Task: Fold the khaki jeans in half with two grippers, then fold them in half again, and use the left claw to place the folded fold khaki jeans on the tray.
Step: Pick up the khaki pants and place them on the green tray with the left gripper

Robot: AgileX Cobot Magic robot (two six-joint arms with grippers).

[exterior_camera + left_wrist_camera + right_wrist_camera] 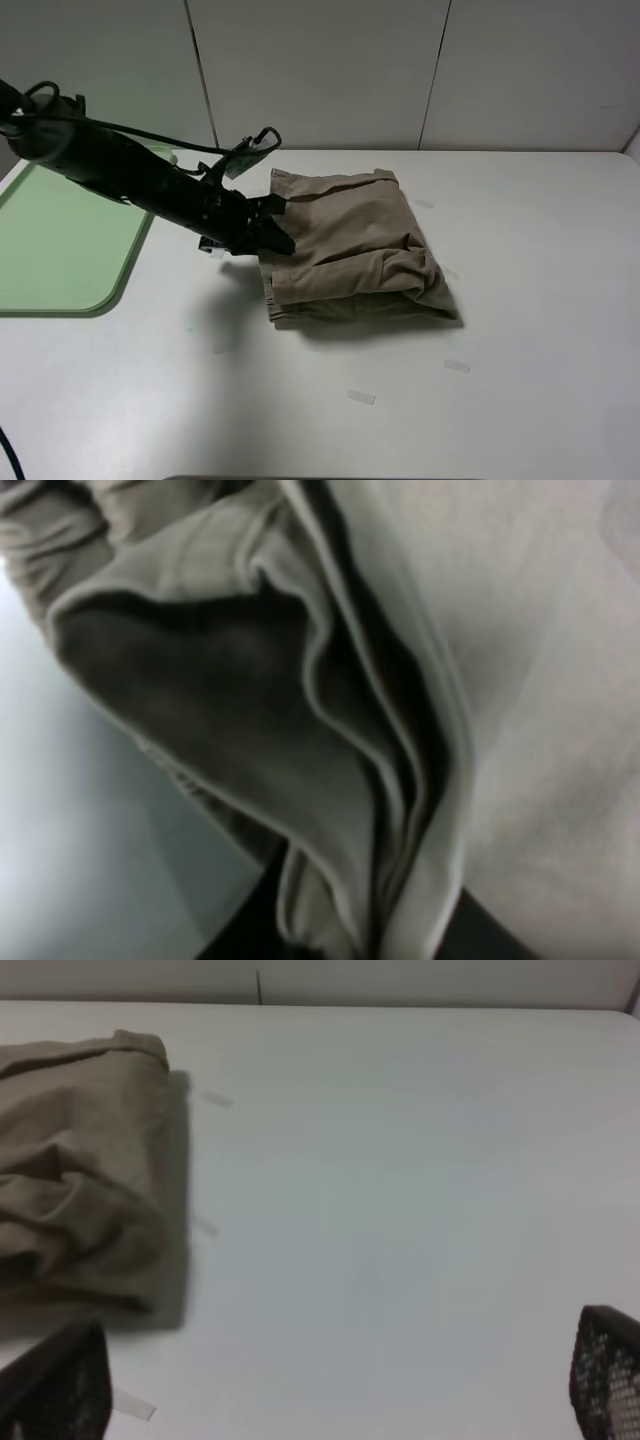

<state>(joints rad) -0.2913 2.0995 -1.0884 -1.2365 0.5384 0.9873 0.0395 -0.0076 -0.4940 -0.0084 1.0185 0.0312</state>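
Exterior high, left tool (272, 238) gripping khaki jeans (355, 250)

My left arm (120, 165) is a thick black tube with a thin black cable (245, 145) looping off it near the wrist, and it tapers into a black forked left end effector (268, 238). My right end effector (330, 1385) shows only as two dark fingers (605, 1370), their inner faces covered in a fine dotted grid texture.
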